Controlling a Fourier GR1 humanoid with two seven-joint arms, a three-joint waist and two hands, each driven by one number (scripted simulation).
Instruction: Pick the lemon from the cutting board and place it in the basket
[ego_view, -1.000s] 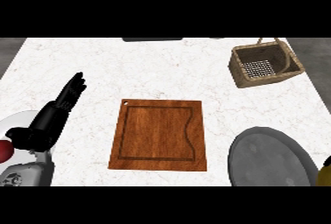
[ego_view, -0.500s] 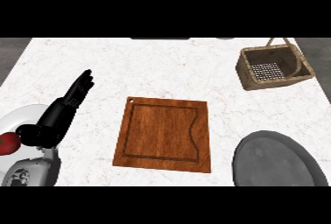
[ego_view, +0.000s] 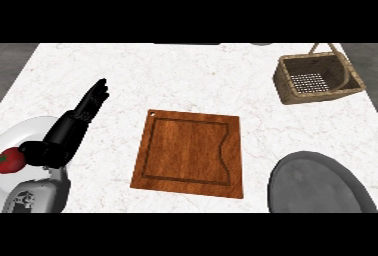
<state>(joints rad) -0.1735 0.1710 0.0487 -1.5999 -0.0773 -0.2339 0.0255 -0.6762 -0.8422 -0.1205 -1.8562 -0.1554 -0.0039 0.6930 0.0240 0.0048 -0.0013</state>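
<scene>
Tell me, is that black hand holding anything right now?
No. The left hand lies open over the counter, fingers straight, holding nothing. The right hand is out of view.

Marble counter (ego_view: 170, 80): board (ego_view: 190, 152), basket (ego_view: 317, 79), plates (ego_view: 317, 182).

bare brown wooden cutting board (ego_view: 190, 153) mid-counter, woven wicker basket (ego_view: 319, 79) upright at far right

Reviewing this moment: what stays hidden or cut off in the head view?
- Lemon: nowhere in view; the cutting board is bare and the basket shows none.
- Right hand: out of frame.
- Grey plate: cut by the lower edge.
- White plate and tomato: partly cut by the left edge, beside the open left hand.
</scene>
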